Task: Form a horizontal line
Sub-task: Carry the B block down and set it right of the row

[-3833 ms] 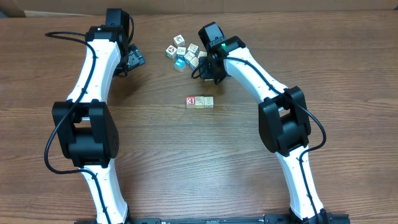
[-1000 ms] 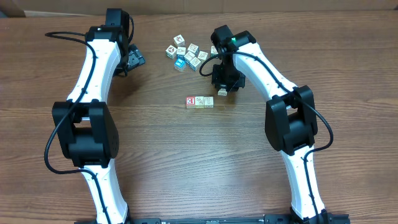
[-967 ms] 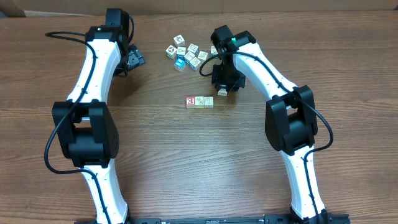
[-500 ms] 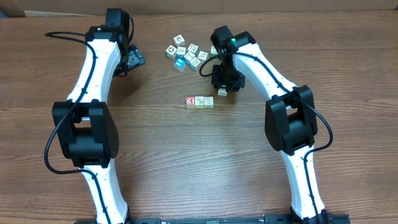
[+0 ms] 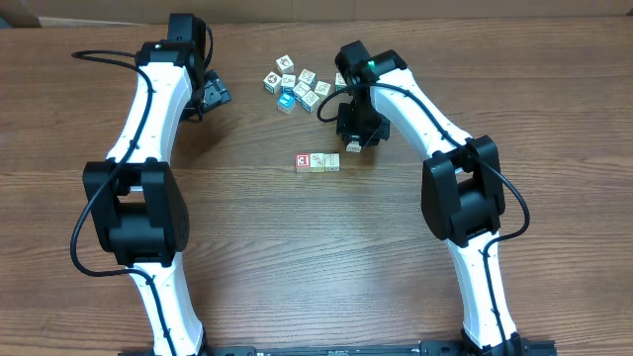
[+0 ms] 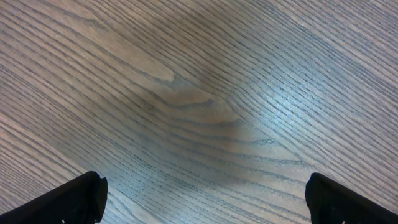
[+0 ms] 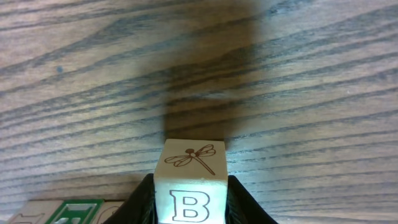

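Note:
The horizontal line (image 5: 317, 161) is a row of three cubes at the table's middle: a red-and-white one at the left and two pale cream ones. My right gripper (image 5: 353, 146) hangs just above and to the right of the row's right end. It is shut on a cream cube (image 7: 191, 178) with a dragonfly on one face and a letter B on another. The row's end shows at the bottom left of the right wrist view (image 7: 68, 210). My left gripper (image 5: 212, 94) is open and empty over bare wood at the far left.
An irregular bunch of white, yellow and blue-edged cubes (image 5: 300, 85) lies at the back, just left of my right arm. The table's back edge (image 5: 445, 17) runs along the top.
The right gripper has come from the bunch of cubes down to the row's right end with a cube in it. In the last second nothing has moved.

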Robot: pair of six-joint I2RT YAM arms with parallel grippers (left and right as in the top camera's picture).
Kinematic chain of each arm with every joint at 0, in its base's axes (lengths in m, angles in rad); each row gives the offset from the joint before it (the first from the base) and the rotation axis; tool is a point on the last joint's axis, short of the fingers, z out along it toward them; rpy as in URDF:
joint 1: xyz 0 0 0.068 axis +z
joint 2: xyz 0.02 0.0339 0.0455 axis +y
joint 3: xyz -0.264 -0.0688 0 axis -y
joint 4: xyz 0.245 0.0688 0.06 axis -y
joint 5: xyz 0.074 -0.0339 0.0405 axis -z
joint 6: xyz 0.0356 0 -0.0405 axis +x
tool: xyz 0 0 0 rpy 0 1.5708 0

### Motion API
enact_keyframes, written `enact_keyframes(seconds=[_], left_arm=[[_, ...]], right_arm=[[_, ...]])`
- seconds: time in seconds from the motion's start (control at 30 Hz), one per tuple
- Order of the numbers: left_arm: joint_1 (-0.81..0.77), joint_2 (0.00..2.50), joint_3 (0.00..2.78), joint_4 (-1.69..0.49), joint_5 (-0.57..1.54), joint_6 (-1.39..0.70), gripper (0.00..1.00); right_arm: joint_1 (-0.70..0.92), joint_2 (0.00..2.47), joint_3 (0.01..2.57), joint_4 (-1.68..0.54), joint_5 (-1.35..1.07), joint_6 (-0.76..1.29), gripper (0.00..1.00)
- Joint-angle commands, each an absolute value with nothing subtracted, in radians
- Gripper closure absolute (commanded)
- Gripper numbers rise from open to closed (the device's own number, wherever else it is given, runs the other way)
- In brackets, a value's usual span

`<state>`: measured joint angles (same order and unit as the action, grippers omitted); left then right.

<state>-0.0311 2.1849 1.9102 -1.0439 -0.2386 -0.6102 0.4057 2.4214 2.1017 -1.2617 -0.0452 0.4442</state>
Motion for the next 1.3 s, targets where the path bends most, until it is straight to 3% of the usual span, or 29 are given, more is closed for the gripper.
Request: enact_keyframes(seconds=[0.0,0.47,1.27], left_arm=[[-0.033,2.203,1.933,-1.042,-0.235,-0.606,0.00],[-0.033,2.203,1.933,-1.042,-0.235,-0.606,0.00],[-0.033,2.203,1.933,-1.042,-0.235,-0.606,0.00]], right_arm=[[0.405,2.407,2.093,-1.262,-0.041,0.445,0.74],[0.405,2.407,2.094,-1.397,-0.038,0.445,0.74],[0.405,2.407,2.094,-1.376,-0.107,0.445,0.73]])
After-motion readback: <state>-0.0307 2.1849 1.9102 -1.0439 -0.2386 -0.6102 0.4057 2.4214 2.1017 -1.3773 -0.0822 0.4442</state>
